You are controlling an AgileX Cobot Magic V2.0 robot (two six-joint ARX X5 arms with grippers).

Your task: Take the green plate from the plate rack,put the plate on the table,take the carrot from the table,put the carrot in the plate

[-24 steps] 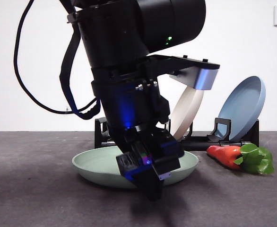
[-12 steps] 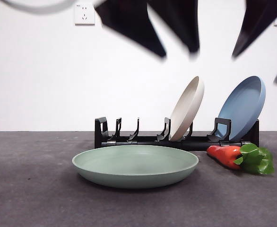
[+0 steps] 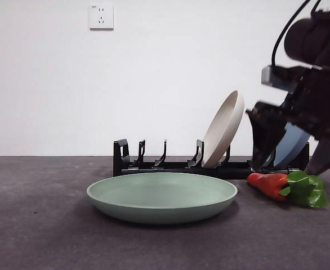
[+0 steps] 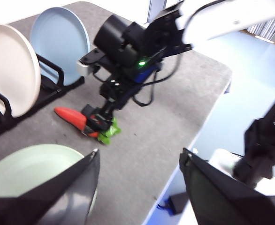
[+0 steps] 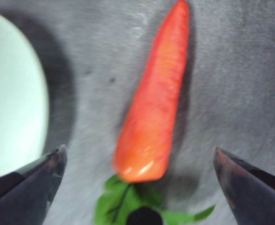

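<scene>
The green plate [image 3: 162, 197] lies flat on the table [image 3: 41, 236], in front of the plate rack [image 3: 170, 166]. To its right lies the carrot [image 3: 271, 184], leaves pointing away from the plate. My right gripper [image 3: 286, 169] hangs open just above the carrot, one jaw on each side; the right wrist view shows the carrot [image 5: 154, 108] between the spread jaws of that gripper [image 5: 137, 154], untouched. My left gripper [image 4: 140, 154] is open and empty, high above the table, looking down on the green plate [image 4: 29, 173], the carrot [image 4: 72, 118] and the right gripper [image 4: 97, 124].
A cream plate [image 3: 224, 129] leans in the rack. A blue plate [image 3: 291, 146] stands in the slot further right, mostly hidden behind the right arm. The table's edge [image 4: 208, 112] runs well beyond the carrot.
The left arm let go of the green plate, rose and left the front view. The right arm came down at the right and now straddles the carrot.
</scene>
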